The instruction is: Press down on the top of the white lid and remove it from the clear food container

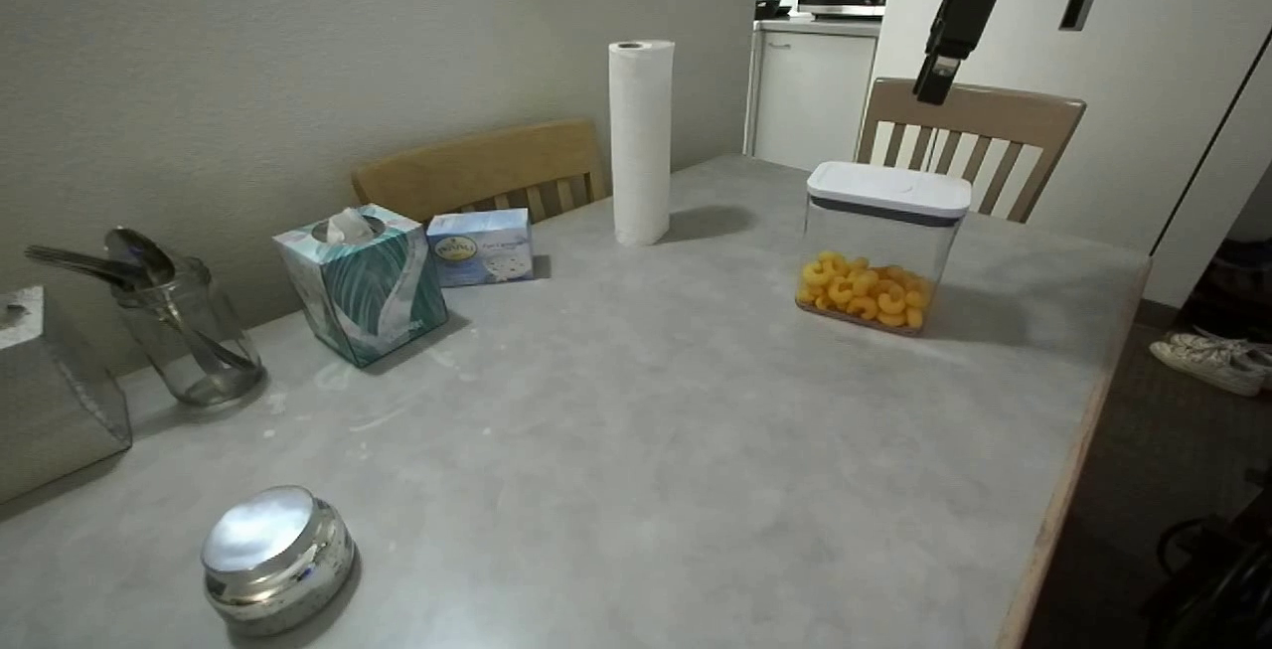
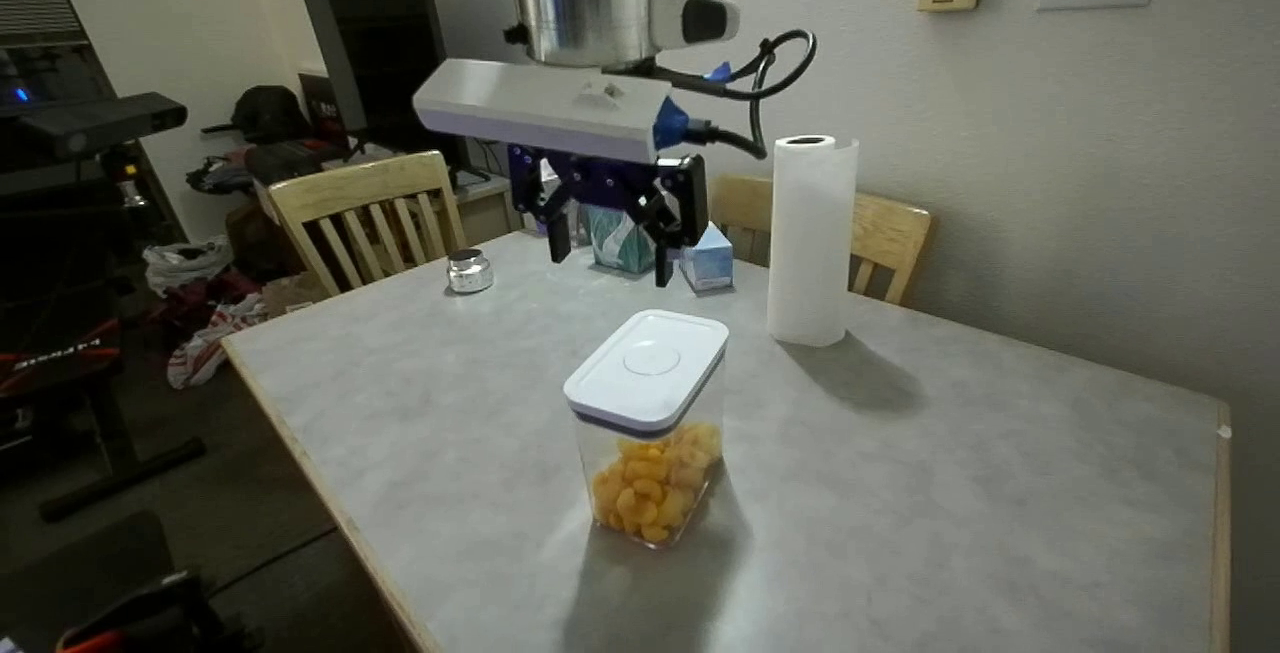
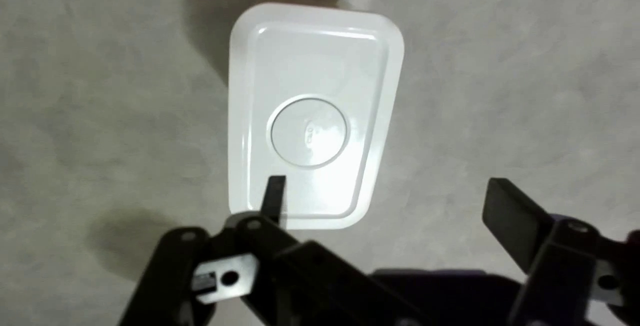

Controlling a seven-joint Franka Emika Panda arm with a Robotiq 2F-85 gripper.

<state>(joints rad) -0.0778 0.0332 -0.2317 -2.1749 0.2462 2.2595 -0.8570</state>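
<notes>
Scanning around the fingers (image 2: 664,268) in an exterior view, I see a teal tissue box (image 2: 612,245) and a blue tea box (image 2: 710,261) beyond them, a paper towel roll (image 2: 812,243) upright to one side, and a shiny metal pot (image 2: 469,273) out on the opposite side. A glass jar (image 1: 189,356) holding utensils (image 1: 139,251) stands well apart from them. My arm (image 2: 590,18) comes in from above, and the gripper (image 2: 612,268) points down with its fingers spread wide. Below the fingertips, and not touching them, the white lid (image 2: 648,370) sits flat on the clear food container (image 1: 874,237), upright on the table (image 2: 900,533) with yellow-orange snack pieces (image 1: 865,286) inside. In the wrist view, one finger overlaps the lid near its edge, just short of the round button (image 3: 308,134); the other hangs off to the side, above the tabletop.
</notes>
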